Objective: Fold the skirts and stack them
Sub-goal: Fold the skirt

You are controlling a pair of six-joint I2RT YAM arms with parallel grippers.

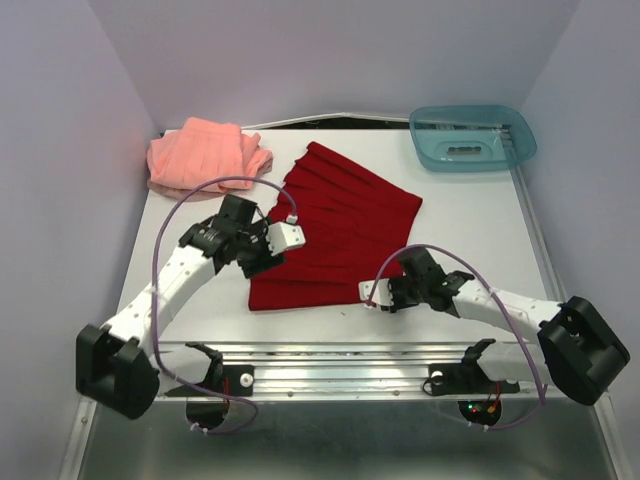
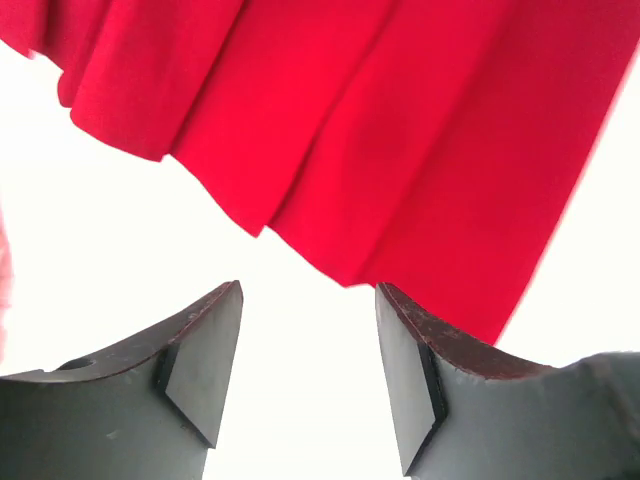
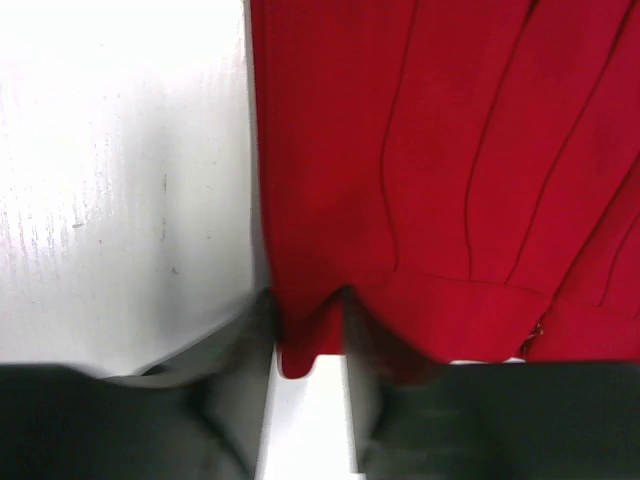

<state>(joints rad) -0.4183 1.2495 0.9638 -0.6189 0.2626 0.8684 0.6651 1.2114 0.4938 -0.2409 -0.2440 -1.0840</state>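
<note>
Showing the deep red pleated cloth skirt [image 1: 340, 230] spread mid-table, its narrow end toward the right and long hem running near to far. Its near-right corner, blurred in the right wrist view, is pinched by the right gripper [image 3: 308, 345]. The left gripper [image 2: 308, 375] stands spread, holding nothing, beside its left edge. The rumpled salmon-pink cloth skirt [image 1: 205, 155] lies far-left. Contents of the translucent teal plastic tray [image 1: 472, 137] are indistinct.

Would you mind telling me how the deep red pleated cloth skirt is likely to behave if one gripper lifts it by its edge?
The deep red pleated cloth skirt will probably go floppy and drape, since it lies flat in soft folds. Its pleats may fan open or bunch, being loose at the hem. It seems light, and the right gripper already gathers a small fold of its edge, so it may slide across the white table.
</note>
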